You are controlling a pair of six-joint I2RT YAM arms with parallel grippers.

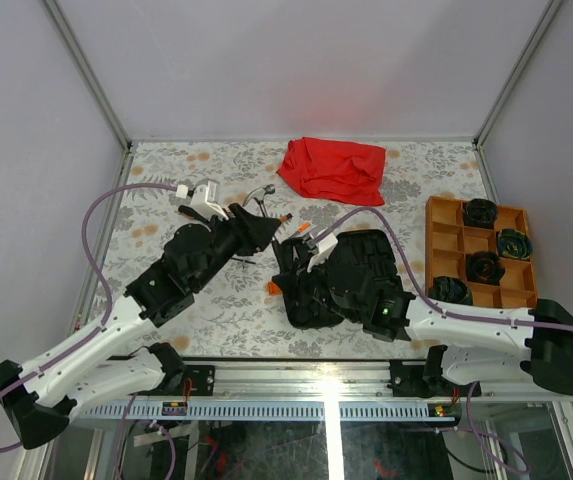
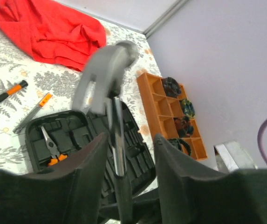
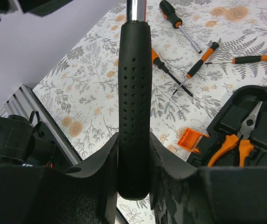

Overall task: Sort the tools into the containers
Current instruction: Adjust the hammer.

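Observation:
A hammer hangs in the air between my two arms, its steel head (image 1: 258, 193) up at the left and its black grip (image 3: 134, 93) toward the right arm. My right gripper (image 3: 134, 140) is shut on that grip. My left gripper (image 2: 131, 140) stands open around the steel shaft (image 2: 118, 140), with a gap on the right side. Below lies the open black case (image 1: 358, 272) with pliers (image 2: 51, 147) in it. Several screwdrivers (image 3: 177, 21) lie on the table beside the case. At the right stands the orange tray (image 1: 436, 215).
A red cloth (image 1: 334, 168) is bunched at the back of the table. Dark coiled items (image 1: 483, 212) fill several tray compartments. The case's orange latch (image 3: 190, 140) sticks out at its left edge. White walls close in the sides and back.

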